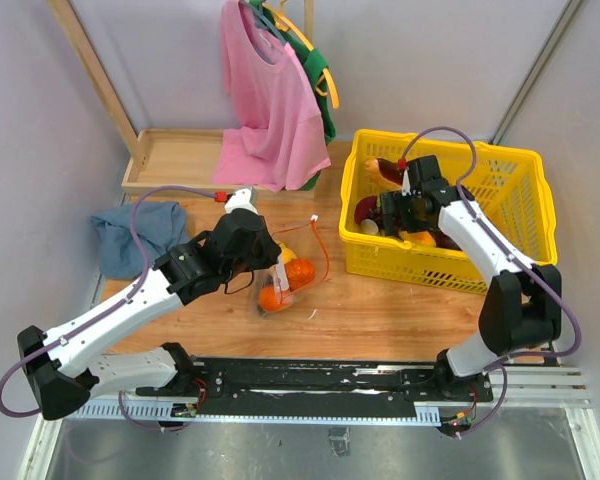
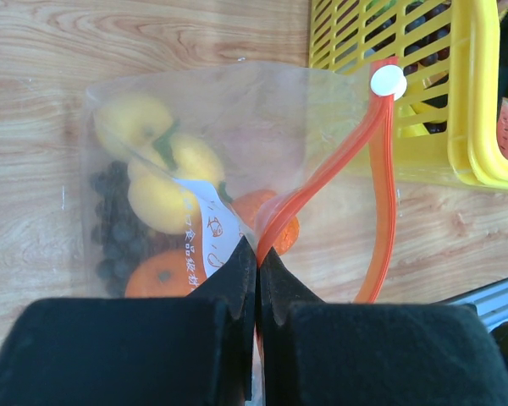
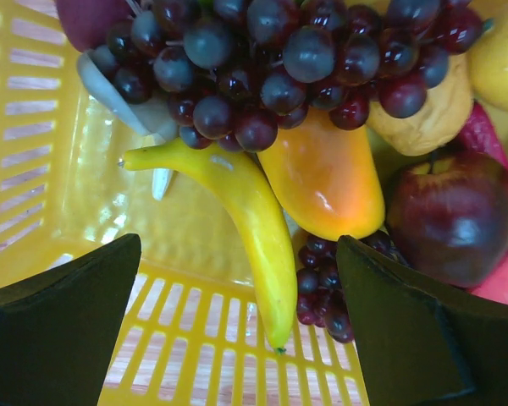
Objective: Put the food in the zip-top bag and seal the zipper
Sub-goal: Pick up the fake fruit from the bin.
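The clear zip-top bag (image 2: 195, 161) lies on the wooden table (image 2: 51, 51) with lemons, oranges and dark berries inside; it also shows in the top view (image 1: 285, 275). Its red zipper (image 2: 322, 182) is parted into a loop, the white slider (image 2: 388, 82) at the far end. My left gripper (image 2: 256, 249) is shut on the bag's edge at the zipper. My right gripper (image 3: 237, 321) is open inside the yellow basket (image 1: 525, 215), its fingers either side of a yellow banana (image 3: 254, 228), with purple grapes (image 3: 271, 59), an orange fruit (image 3: 326, 173) and a red apple (image 3: 457, 211) beyond.
A blue cloth (image 1: 130, 235) lies at the table's left. A wooden tray (image 1: 175, 160) stands at the back with a pink shirt (image 1: 270, 100) hanging over it. The basket wall (image 2: 457, 110) stands just right of the bag.
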Controlling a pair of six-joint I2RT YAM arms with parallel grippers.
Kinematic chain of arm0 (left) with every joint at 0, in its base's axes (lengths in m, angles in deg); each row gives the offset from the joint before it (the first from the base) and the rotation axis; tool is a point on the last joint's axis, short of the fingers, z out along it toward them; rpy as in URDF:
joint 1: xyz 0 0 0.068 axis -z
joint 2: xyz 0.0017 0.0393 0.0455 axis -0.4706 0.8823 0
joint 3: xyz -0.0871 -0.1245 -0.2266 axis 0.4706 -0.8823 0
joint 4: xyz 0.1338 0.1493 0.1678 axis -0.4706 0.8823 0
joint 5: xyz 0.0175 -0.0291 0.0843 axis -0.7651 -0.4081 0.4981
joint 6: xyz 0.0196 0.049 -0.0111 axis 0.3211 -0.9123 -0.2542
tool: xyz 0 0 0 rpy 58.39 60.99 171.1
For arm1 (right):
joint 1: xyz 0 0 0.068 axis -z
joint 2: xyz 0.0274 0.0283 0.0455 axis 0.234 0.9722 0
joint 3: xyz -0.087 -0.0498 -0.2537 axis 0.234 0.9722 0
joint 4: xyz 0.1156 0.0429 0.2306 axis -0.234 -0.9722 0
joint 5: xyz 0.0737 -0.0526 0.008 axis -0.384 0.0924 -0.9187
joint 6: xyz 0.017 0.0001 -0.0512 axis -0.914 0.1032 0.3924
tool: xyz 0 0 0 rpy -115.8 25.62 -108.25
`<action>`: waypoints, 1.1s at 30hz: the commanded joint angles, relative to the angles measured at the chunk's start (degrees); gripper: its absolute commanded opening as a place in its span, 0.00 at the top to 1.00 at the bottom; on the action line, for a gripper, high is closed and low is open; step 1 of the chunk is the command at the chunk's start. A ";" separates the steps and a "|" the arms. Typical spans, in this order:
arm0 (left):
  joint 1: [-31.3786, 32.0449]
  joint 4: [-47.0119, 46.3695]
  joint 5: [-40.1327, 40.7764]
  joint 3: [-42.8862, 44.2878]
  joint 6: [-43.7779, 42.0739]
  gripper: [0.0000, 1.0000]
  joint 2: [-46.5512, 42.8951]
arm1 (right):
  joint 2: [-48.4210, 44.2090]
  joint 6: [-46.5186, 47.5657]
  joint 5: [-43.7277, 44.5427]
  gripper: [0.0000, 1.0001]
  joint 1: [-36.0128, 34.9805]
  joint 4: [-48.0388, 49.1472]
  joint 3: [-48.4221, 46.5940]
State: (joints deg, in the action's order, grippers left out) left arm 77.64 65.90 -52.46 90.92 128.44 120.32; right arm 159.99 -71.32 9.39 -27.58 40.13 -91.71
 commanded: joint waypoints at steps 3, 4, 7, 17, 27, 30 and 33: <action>-0.43 -1.97 0.97 -0.43 -0.17 1.00 -0.29 | 6.29 -2.23 -3.22 0.00 1.98 0.69 0.00; -0.43 -2.05 0.96 -0.40 -0.20 1.00 -0.28 | 7.14 -2.32 -3.15 0.00 2.13 0.83 0.03; -0.49 -2.34 0.79 -0.57 -0.35 1.00 -0.17 | 9.78 -2.48 -3.16 0.01 2.33 1.22 0.00; -0.52 -2.29 0.95 -1.01 -0.24 1.00 -0.72 | 14.78 -2.40 -5.16 0.03 2.84 2.71 0.50; -0.52 -2.25 1.28 -1.33 -0.17 1.00 -1.44 | 11.29 -1.55 -11.50 0.09 2.87 1.81 -0.34; -0.52 -2.12 1.74 -1.41 -0.07 1.00 -1.67 | 8.76 -1.50 -9.22 0.09 2.71 0.23 -1.43; -0.73 -1.83 2.13 -1.37 -0.18 1.00 -1.48 | 6.40 -1.53 -7.44 0.09 2.60 -0.33 -1.92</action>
State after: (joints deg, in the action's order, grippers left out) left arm 77.64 65.22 -52.05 89.82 128.42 119.95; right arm 170.61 -72.94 0.30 -25.74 41.22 -91.73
